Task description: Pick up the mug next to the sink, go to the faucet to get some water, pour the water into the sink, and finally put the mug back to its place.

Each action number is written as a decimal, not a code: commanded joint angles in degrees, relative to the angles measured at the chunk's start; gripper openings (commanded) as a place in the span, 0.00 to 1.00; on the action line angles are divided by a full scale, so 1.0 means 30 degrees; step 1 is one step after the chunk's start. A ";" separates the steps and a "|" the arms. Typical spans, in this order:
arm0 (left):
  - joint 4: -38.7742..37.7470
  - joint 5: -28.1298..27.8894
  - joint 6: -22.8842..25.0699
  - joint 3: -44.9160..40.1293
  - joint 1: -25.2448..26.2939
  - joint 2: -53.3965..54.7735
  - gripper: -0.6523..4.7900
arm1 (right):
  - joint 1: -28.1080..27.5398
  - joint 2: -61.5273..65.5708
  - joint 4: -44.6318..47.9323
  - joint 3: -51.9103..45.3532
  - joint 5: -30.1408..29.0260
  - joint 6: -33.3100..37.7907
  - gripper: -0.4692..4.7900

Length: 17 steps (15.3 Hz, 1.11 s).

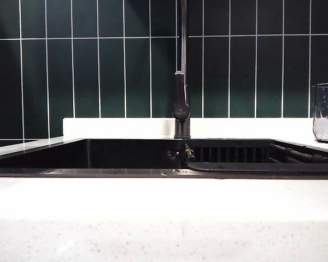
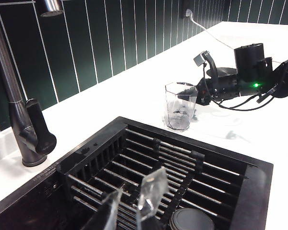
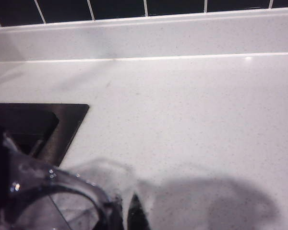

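Observation:
The clear faceted mug [image 2: 180, 108] stands upright on the white counter just beyond the sink's [image 2: 259, 167] far corner; it also shows at the exterior view's right edge, mug [image 1: 326, 112]. My right gripper [image 2: 198, 93] reaches in level at its handle. In the right wrist view, the right gripper [image 3: 127, 213] is shut at the mug's [image 3: 48, 191] handle. My left gripper [image 2: 130, 203] hangs over the sink with its clear fingertips [image 2: 151, 191] slightly apart and nothing between them. The dark faucet [image 1: 181, 98] rises behind the sink [image 1: 98, 172], far from the mug.
A black slatted rack [image 2: 149, 163] fills this end of the basin, with a round drain cover [image 2: 192, 220] beside it. Dark green tiles back the counter. A wall socket with a white cable [image 2: 188, 13] sits behind the right arm.

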 commanded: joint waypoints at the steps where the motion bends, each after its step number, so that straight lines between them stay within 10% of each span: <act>1: 0.0306 0.0102 -0.0044 0.0015 0.0000 -0.0044 0.24 | 0.0000 -0.0080 0.0240 0.0073 0.0160 -0.0087 0.09; 17: 0.0313 0.0109 -0.0058 0.0015 0.0000 -0.0044 0.24 | 0.0007 -0.0073 -0.0299 0.0066 0.0481 -0.0306 0.09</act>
